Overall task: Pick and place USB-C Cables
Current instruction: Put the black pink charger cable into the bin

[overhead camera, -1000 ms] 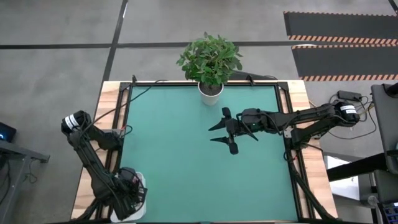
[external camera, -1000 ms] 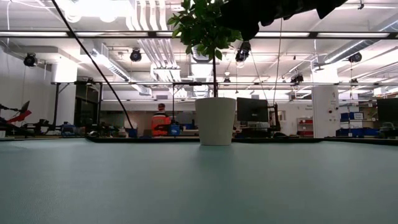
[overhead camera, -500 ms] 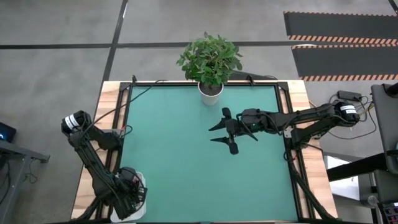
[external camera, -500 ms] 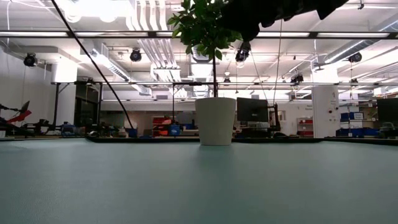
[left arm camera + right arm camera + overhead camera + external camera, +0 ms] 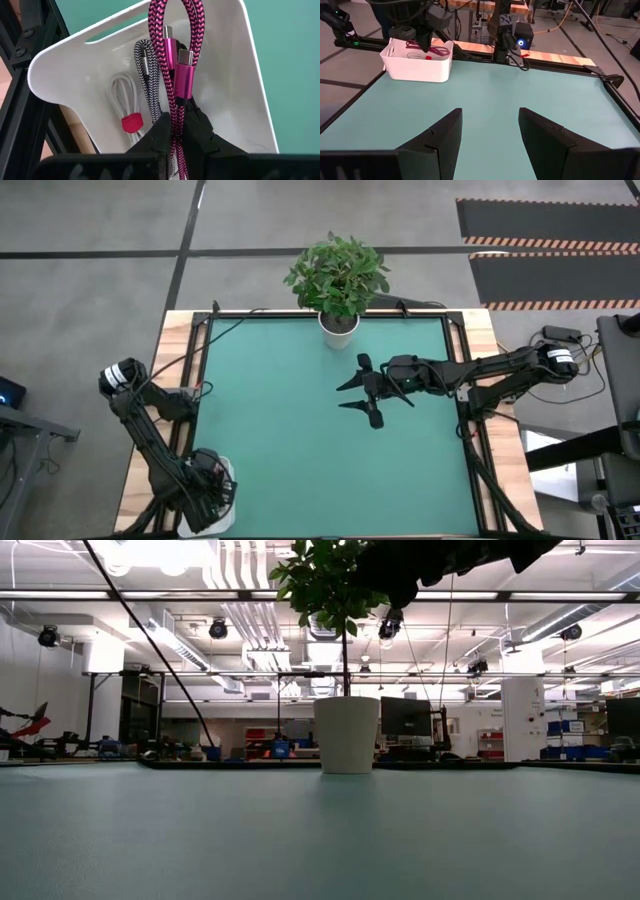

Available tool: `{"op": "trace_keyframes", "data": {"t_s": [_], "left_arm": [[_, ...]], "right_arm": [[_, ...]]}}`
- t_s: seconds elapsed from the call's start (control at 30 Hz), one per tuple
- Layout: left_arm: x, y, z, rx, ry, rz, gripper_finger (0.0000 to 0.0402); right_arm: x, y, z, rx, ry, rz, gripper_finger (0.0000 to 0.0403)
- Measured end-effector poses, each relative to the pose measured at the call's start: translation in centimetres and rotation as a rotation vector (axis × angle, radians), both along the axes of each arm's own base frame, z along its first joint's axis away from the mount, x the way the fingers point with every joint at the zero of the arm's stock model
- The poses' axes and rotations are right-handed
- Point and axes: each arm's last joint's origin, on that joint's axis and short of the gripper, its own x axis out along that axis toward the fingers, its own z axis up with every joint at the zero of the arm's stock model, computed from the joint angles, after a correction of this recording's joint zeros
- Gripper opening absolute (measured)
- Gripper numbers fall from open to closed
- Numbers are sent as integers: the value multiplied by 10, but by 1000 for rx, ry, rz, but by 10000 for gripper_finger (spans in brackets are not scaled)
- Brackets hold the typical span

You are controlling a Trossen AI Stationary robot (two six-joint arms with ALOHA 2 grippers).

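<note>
At the near left corner of the bench, the left tool point(image 5: 177, 117) is clamped on the magenta cable point(image 5: 176, 47), holding it over the white bin point(image 5: 240, 75). A white cable with a red tie point(image 5: 125, 107) and a grey braided one point(image 5: 147, 75) lie inside. Nothing has shifted over the last second, so the lift looks paused. The green bench point(image 5: 300, 440) is bare mid-surface. To the right, the right tool point(image 5: 362, 392) hovers with its fingers spread wide, near the potted plant point(image 5: 338, 280) at the far edge. A workshop shows beyond.
</note>
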Motion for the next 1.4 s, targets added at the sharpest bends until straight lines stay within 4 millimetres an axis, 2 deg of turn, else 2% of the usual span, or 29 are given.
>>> {"op": "trace_keyframes", "data": {"t_s": [0.4,1.13,1.4], "left_arm": [[6,-10,-17,21,14,-5,12],[11,-21,-33,10,29,-10,12],[11,-21,-33,10,29,-9,53]], "right_arm": [[0,0,0,0,-1,-1,187],[0,0,0,0,0,-1,187],[0,0,0,0,0,0,187]]}}
